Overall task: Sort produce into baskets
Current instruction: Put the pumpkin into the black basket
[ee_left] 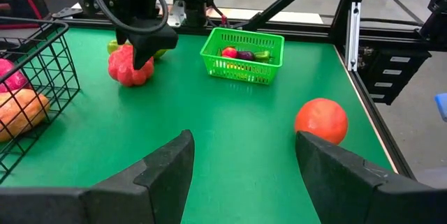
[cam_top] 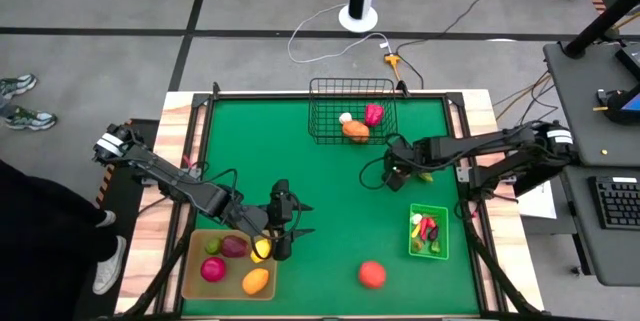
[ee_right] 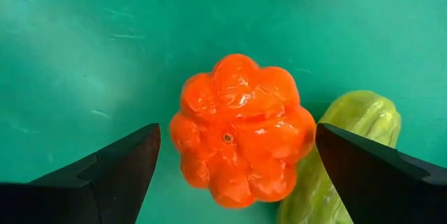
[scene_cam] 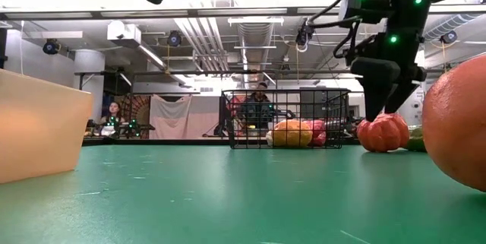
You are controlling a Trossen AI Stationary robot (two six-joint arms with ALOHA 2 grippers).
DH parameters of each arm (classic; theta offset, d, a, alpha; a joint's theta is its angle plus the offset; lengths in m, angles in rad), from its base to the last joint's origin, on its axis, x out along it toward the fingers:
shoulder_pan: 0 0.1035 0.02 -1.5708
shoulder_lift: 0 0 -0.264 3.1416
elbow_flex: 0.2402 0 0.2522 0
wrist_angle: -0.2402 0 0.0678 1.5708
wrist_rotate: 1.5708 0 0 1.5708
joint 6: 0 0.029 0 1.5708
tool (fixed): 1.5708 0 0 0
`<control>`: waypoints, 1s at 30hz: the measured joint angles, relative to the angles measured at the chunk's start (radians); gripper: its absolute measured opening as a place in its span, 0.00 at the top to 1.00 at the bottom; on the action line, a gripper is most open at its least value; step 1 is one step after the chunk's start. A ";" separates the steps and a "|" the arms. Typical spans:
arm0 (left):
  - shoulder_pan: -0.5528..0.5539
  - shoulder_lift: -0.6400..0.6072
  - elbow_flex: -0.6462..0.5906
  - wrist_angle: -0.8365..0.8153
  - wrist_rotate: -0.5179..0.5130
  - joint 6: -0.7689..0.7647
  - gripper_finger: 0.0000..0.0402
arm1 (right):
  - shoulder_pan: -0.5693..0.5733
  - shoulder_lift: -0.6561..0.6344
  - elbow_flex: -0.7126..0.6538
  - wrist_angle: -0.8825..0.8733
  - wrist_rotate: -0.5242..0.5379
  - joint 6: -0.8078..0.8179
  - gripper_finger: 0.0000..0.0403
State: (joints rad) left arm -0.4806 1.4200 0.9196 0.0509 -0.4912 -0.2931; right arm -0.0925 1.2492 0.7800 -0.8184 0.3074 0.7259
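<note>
Right end effector [ee_right: 236,172] open above ribbed orange-red tomato [ee_right: 241,128], pale green vegetable [ee_right: 342,158] touching it, green table [ee_right: 84,49]

Glossy, lumpy plastic tomato [ee_right: 241,130] on matt green felt-like tabletop [ee_right: 84,56] — black wire basket [cam_top: 350,111], metal.

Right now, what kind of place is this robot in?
Probably a robotics lab or workshop: exposed ceiling pipes, cables on the floor, and a desk with a keyboard beside the green table.
</note>
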 joint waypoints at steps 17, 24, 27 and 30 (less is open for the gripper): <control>0.000 0.000 0.000 0.000 0.000 0.000 0.42 | 0.000 0.124 0.002 0.037 0.015 -0.029 0.07; 0.000 0.000 0.000 0.000 0.000 0.000 0.42 | 0.000 0.120 0.001 0.038 0.008 -0.031 0.10; 0.000 0.000 0.000 0.000 0.000 0.000 0.42 | 0.000 0.120 0.001 0.038 0.007 -0.031 0.15; 0.000 0.000 0.000 0.000 0.000 0.000 0.42 | 0.000 0.120 0.001 0.038 0.007 -0.031 0.19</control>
State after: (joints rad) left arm -0.4805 1.4200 0.9196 0.0513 -0.4915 -0.2929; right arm -0.0921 1.3689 0.7807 -0.7803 0.3141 0.6945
